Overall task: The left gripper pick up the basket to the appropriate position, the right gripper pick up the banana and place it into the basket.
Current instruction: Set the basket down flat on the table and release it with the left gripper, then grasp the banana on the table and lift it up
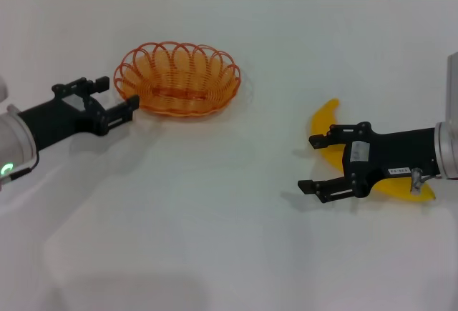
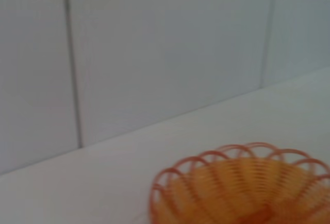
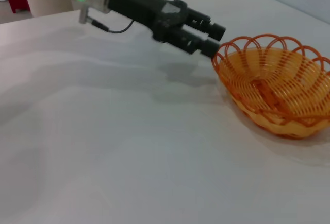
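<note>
The orange wire basket stands on the white table at the back left; it also shows in the left wrist view and the right wrist view. My left gripper is open, its fingertips right at the basket's left rim; the right wrist view shows it there too. I cannot tell if it touches the rim. The yellow banana lies on the table at the right, partly hidden under my right gripper. That gripper is open and empty, its fingertips reaching past the banana toward the table's middle.
The white table spreads between the two arms. A tiled wall rises behind the table's far edge, just beyond the basket.
</note>
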